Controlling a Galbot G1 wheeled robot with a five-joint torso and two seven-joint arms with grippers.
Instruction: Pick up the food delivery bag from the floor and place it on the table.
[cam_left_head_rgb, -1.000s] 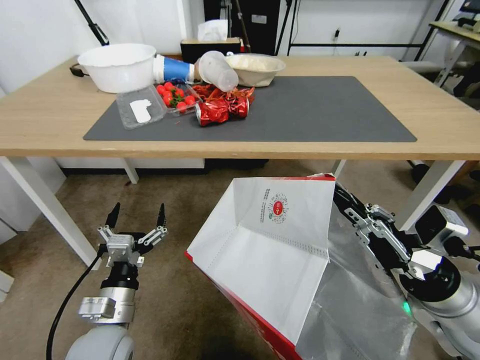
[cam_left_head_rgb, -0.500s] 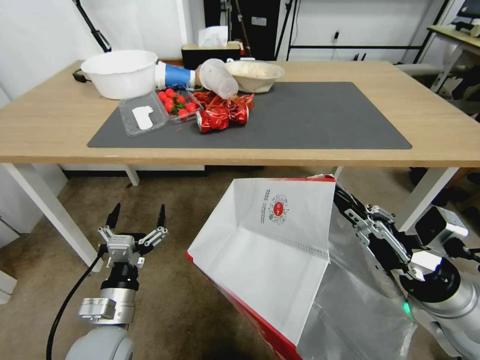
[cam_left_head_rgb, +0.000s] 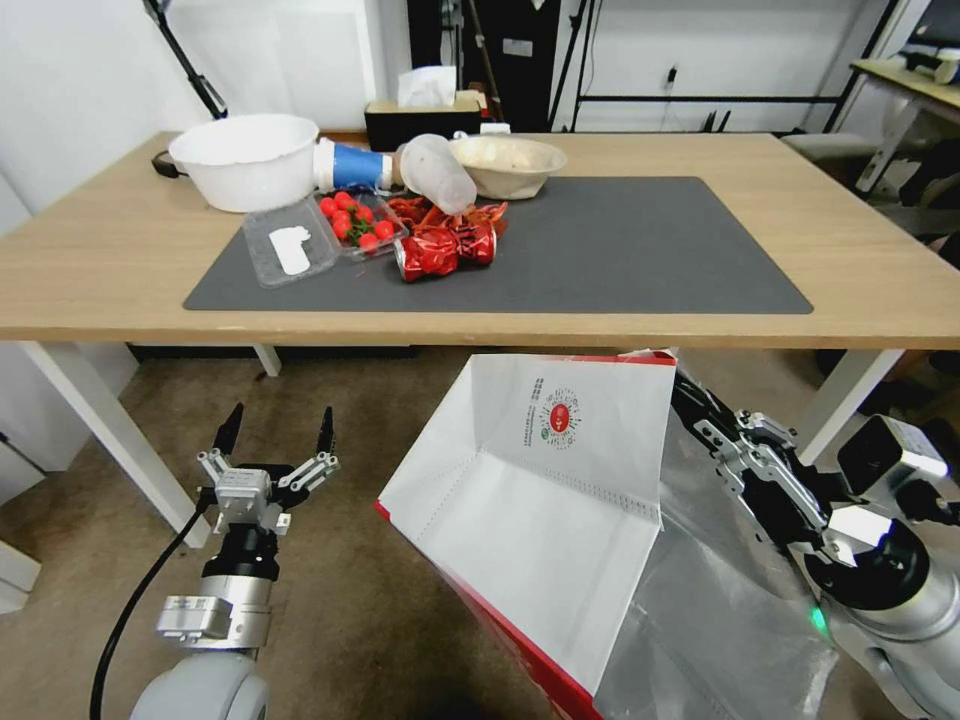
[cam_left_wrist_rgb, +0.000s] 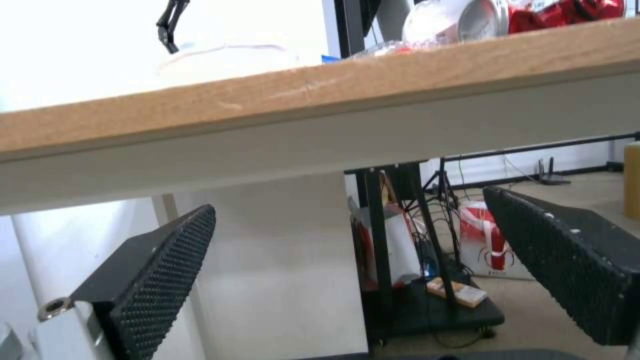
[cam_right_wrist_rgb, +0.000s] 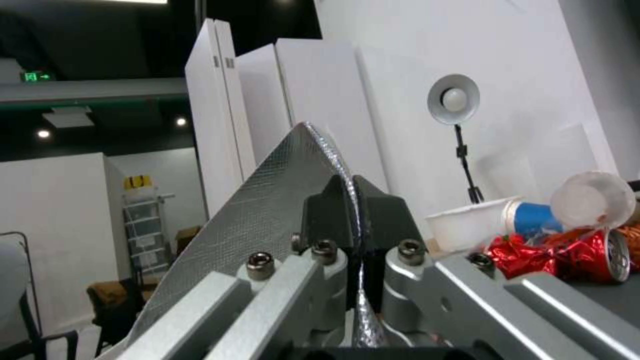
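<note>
Table (cam_left_head_rgb: 890, 290) edge now sits lower in the head view than a second ago while the bag and arms keep their places, so the lift is carrying the load toward tabletop height. The right gripper (cam_right_wrist_rgb: 357, 212) pinches the foil rim of the food delivery bag (cam_left_head_rgb: 540, 500), a white bag with red sides hanging clear of the floor (cam_left_head_rgb: 340, 620) before the table; the left gripper (cam_left_head_rgb: 275, 440) waits open, low beside it.

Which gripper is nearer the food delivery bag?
Right. The right gripper is shut on the food delivery bag; the left gripper hangs open beside it, apart.

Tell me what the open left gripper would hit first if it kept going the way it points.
Likely nothing near: left gripper aims beneath the light-wood table edge, toward a black stand; depth unclear.
</note>
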